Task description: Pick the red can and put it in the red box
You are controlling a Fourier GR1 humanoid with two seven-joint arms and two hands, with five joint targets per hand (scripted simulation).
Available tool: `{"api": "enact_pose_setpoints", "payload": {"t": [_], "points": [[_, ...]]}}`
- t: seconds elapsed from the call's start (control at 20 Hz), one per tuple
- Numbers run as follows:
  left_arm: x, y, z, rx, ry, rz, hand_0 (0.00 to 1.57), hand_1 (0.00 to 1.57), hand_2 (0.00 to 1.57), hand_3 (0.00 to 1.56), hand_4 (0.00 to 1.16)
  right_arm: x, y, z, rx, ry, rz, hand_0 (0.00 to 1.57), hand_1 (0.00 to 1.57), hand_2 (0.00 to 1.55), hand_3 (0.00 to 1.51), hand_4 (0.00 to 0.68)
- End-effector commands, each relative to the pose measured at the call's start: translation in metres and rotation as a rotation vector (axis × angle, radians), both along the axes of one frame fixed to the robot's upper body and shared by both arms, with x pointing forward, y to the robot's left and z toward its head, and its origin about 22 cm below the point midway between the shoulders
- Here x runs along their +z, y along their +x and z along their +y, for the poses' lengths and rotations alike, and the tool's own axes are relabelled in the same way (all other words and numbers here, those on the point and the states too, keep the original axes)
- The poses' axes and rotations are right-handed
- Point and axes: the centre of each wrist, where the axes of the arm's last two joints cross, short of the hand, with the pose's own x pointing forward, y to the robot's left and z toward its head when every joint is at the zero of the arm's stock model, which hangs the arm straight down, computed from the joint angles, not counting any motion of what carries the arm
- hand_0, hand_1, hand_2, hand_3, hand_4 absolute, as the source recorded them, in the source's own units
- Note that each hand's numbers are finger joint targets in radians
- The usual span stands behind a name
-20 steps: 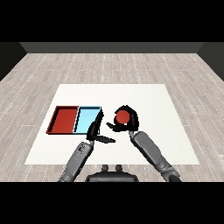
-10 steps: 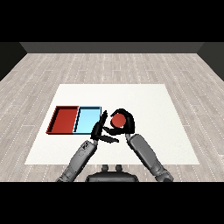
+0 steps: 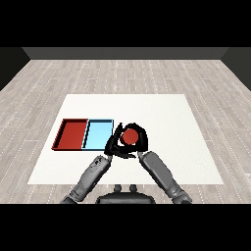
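So the right hand (image 3: pixel 133 142), curled around the red can (image 3: pixel 130 136), has slid leftward since a second ago and is now sitting just beside the light blue tray (image 3: pixel 98 134), left hand (image 3: pixel 113 142) relaxed open right next to it, red tray (image 3: pixel 72 133) further left.

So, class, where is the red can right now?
In the head view, the red can sits near the table's middle, held in the right hand, just right of the light blue tray.

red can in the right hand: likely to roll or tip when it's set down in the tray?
The red can looks round and stiff, so on its side it would probably roll. Set upright in the flat red tray it likely stands. The right hand curls round it.
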Motion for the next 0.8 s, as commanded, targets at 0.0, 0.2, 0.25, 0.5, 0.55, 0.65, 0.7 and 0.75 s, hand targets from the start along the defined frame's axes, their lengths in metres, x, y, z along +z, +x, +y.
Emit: {"api": "enact_pose_setpoints", "payload": {"t": [0.0,0.2,0.25,0.5,0.55,0.65,0.7,0.75], "points": [[-0.011,-0.009,-0.009,-0.004,-0.009,0.037,0.00,0.00,0.00,0.00,0.00,0.002,-0.009,0.005,0.025,0.021,-0.003,1.51,1.51,1.45,1.42,0.657],[-0.004,0.021,0.003,-0.028,-0.007,0.009,0.00,0.00,0.00,0.00,0.00,0.012,-0.014,0.030,0.032,0.024,-0.010,1.53,1.53,1.46,1.42,0.659],[-0.008,-0.004,-0.004,-0.041,-0.001,0.019,0.00,0.00,0.00,0.00,0.00,-0.004,0.002,0.005,0.048,0.026,0.011,1.53,1.53,1.46,1.42,0.658],[0.003,0.009,-0.016,-0.035,-0.036,0.018,0.00,0.00,0.00,0.00,0.00,0.002,-0.009,0.013,0.028,0.007,-0.007,1.51,1.51,1.46,1.41,0.639],[0.000,-0.004,-0.005,0.029,-0.041,0.030,0.00,0.00,0.00,0.00,0.00,0.008,0.002,0.010,0.015,-0.015,-0.018,1.50,1.50,1.46,1.40,0.638],[-0.006,0.004,-0.011,0.140,-0.001,0.015,0.00,0.00,0.00,0.00,0.82,0.014,0.012,0.017,0.019,0.001,-0.020,1.53,1.53,1.47,1.41,0.649],[-0.003,-0.004,-0.020,0.129,-0.068,0.070,0.37,0.37,0.72,0.57,0.91,-0.009,-0.003,0.018,0.034,0.000,0.013,1.54,1.54,1.47,1.40,0.651],[-0.010,0.003,-0.002,0.182,-0.099,0.085,1.45,1.45,1.48,1.42,1.11,0.002,0.008,0.014,0.026,0.005,-0.011,1.56,1.56,1.47,1.40,0.654]]}}
